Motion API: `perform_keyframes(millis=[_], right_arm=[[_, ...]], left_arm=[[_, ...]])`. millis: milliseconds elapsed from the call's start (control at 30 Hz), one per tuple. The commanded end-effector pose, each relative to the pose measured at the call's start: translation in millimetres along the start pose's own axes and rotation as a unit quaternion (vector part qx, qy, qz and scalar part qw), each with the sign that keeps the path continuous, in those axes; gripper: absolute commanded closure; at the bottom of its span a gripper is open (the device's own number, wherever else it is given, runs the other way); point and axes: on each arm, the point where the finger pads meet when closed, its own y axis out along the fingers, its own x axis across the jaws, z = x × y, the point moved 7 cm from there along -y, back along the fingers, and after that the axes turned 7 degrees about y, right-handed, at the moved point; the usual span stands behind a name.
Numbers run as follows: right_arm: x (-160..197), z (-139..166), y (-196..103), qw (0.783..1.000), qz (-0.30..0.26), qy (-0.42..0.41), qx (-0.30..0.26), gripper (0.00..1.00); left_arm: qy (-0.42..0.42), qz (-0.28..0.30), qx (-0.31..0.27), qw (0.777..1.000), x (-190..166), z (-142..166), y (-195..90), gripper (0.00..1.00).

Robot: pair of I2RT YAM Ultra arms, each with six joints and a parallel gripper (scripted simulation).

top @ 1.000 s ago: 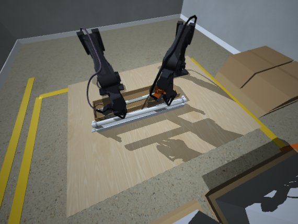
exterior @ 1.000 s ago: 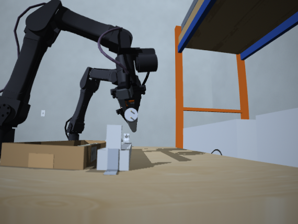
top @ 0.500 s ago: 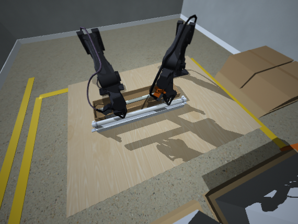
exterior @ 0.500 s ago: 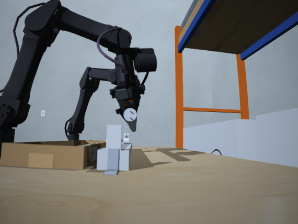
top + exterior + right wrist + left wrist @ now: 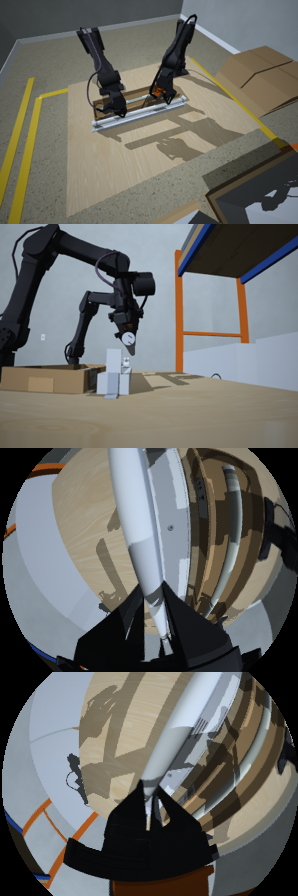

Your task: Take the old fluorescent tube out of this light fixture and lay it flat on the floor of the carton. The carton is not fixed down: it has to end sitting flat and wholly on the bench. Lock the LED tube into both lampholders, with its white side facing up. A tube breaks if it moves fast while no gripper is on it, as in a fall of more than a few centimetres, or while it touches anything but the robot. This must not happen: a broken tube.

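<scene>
The left gripper (image 5: 169,102) (image 5: 147,784) and the right gripper (image 5: 123,115) (image 5: 128,343) (image 5: 152,585) are both clamped on the white LED tube (image 5: 146,110) (image 5: 126,339) (image 5: 180,722) (image 5: 132,503). This tube is held in the air, lengthwise above the pale grey metal light fixture (image 5: 146,114) (image 5: 113,381) (image 5: 172,774) (image 5: 171,548). At the right end, its two pins stand above the upright white lampholder (image 5: 114,360), a little towards the front edge of the bench (image 5: 104,162) (image 5: 183,417) (image 5: 80,523), so it is not locked in.

The fixture is on the bench, nearer to the back edge, where the arms stand. Just behind it, on the back-edge side, there is the open brown carton (image 5: 95,110) (image 5: 65,378) (image 5: 212,523). The old greenish-white tube (image 5: 138,98) (image 5: 234,523) is inside the carton; whether it lies fully flat, I cannot tell.
</scene>
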Motion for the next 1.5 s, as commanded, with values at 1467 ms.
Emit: perform_keyframes(millis=[1467], right_arm=[[-8, 3, -14, 1.0, -0.012, -0.009, 0.003, 0.89]], left_arm=[[-0.008, -0.022, -0.018, 1.0, -3, -5, -22, 0.89]])
